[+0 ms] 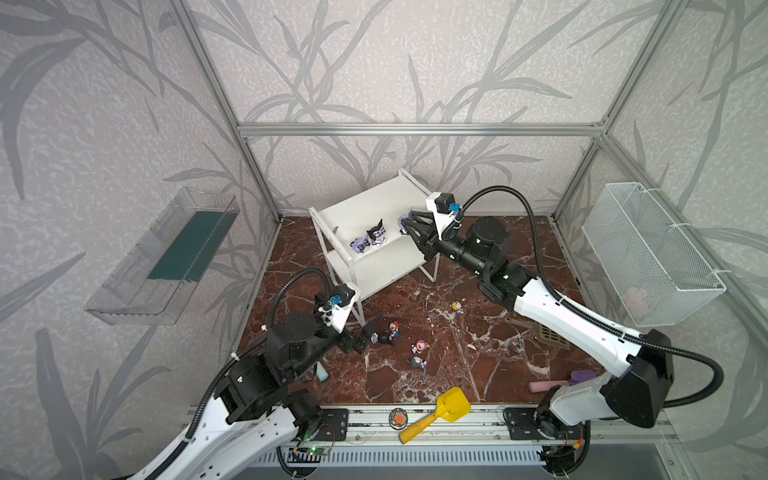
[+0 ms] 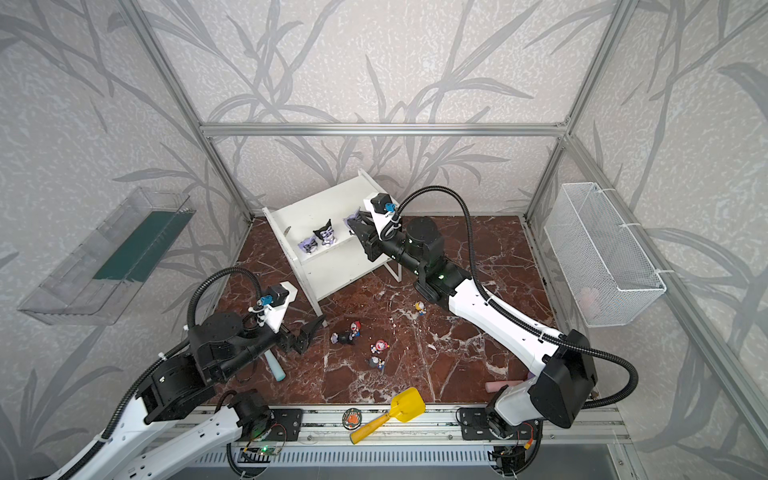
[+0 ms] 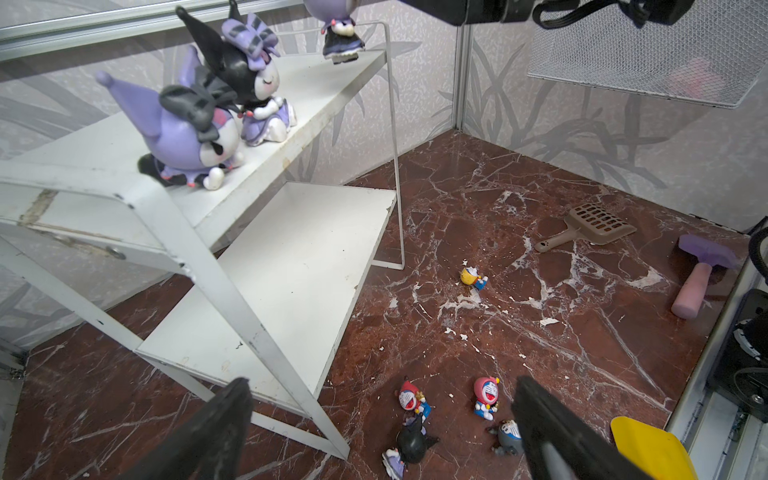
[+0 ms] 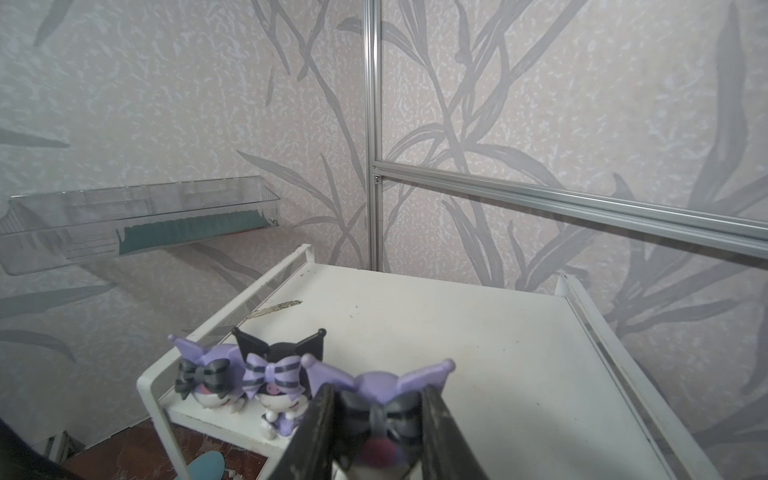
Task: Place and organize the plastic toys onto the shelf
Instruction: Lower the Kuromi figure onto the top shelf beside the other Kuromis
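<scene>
Plastic toys are partly shelved. Two pointed-eared figures, a purple-hooded one (image 3: 183, 141) and a black-eared one (image 3: 249, 83), stand touching at the front edge of the top board of the shelf (image 1: 365, 208). The right pincer (image 4: 378, 399) is clamped on the head of a third purple figure (image 4: 382, 384), holding it upright beside that pair at the board's corner. I can't tell whether its feet touch the board. The left pincer (image 3: 382, 386) hangs high over the marble surface (image 3: 540, 332) with its jaws wide apart and empty. Just ahead of it a fourth black-eared figure (image 3: 409, 446) lies on its side, touching a red-headed toy (image 3: 409, 399). The pink (image 3: 486, 392) and grey (image 3: 507, 436) ones are near, and the yellow one (image 3: 471, 277) is well apart. To my eye the step in hand is setting down the third figure. Next it wants seating flat, then a release and a straight retreat so the neighbours aren't nudged off the edge.
</scene>
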Tool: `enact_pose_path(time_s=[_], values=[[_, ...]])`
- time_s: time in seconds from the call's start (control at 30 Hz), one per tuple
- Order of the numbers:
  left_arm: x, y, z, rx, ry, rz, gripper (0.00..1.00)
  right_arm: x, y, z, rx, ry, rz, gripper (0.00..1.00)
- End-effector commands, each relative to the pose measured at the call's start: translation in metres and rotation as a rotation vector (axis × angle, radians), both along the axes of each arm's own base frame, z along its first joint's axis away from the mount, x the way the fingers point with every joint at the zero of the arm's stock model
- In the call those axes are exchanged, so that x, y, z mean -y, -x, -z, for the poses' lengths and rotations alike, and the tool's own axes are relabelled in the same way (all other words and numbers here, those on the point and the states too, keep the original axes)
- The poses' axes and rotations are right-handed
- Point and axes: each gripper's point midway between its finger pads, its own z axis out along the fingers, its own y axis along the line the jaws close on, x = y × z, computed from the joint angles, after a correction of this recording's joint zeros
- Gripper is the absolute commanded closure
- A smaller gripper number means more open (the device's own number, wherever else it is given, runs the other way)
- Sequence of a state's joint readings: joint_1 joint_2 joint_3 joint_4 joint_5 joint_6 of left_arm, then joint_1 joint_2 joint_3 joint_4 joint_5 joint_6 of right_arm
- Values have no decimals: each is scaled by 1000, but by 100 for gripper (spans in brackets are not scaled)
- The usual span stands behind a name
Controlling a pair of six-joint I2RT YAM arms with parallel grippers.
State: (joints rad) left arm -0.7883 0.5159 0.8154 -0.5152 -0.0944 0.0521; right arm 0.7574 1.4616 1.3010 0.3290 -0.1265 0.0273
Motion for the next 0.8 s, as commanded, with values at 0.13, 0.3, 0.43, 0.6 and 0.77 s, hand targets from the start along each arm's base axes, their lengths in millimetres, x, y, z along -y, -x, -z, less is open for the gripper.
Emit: enact_pose_path(time_s=[0.13,0.3,0.43,0.6,0.77], values=[[2,2,4,4,1,25,1,-3,-2,-27,62,-47,105,82],[-1,4,9,-4,-1,22,1,-12,-3,-21,50,-40,134,82],[-2,6,7,0,9,25,1,-18,-5,-17,62,-14,170,82],[-4,8,7,7,16,23,1,-18,-7,-13,71,-2,214,82],[-4,8,8,4,14,25,1,-15,-10,-9,73,0,241,81]])
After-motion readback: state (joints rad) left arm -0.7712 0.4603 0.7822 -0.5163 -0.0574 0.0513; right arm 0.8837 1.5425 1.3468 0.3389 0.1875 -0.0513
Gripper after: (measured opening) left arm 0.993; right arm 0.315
